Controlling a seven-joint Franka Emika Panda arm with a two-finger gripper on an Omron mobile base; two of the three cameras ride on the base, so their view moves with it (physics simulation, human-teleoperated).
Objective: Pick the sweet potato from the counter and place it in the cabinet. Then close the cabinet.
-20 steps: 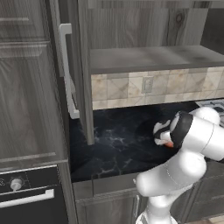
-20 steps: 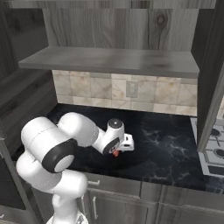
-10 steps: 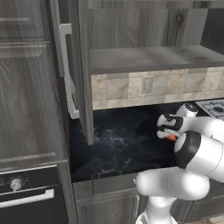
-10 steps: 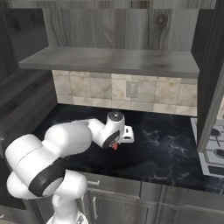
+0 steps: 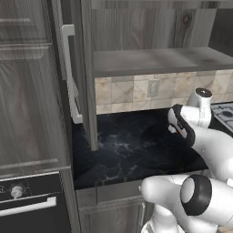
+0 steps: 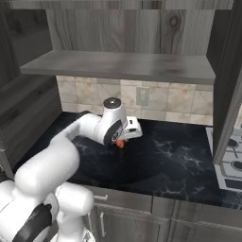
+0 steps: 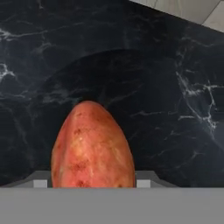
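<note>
The gripper point(image 6: 124, 140) has its fingers squeezed on the sweet potato point(image 7: 92, 146), holding it up off the counter point(image 6: 170, 163) so it can go onto the shelf of the open cabinet point(image 6: 123, 64)

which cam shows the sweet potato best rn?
Hand view: the sweet potato looms large, its orange-red skin sharp against the counter. Right base view gives just an orange sliver under the gripper. In left base view the arm blocks it.
</note>
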